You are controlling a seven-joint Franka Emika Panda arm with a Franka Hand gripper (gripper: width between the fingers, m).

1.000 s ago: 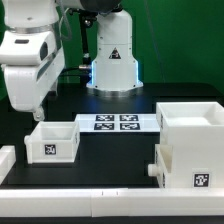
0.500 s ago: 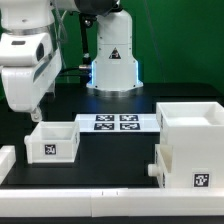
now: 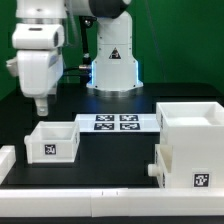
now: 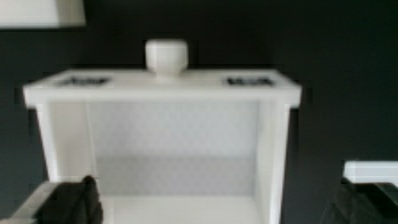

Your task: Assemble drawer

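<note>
A small white tray [image 3: 53, 141] with a tag on its side stands at the exterior view's left. The wrist view shows it from above, with its open inside [image 4: 169, 130], a knob [image 4: 166, 55] and two tags on the rim. My gripper [image 3: 40, 106] hangs just above the tray's rim, open and empty. In the wrist view [image 4: 226, 205] one dark finger [image 4: 68, 200] is over the tray's side wall and the other [image 4: 381, 198] is outside the opposite wall. The large shell [image 3: 192, 122] stands at the right, with a second knobbed tray [image 3: 183, 165] in its left side.
The marker board [image 3: 115, 122] lies flat between the tray and the shell. Low white rails [image 3: 100, 196] edge the table's front and left. The arm's base [image 3: 113, 60] stands at the back. A white edge [image 4: 374, 172] shows beside the tray in the wrist view.
The hand has turned a little in place, and the gripper still hangs over the small tray's rim. The parts have not moved.
</note>
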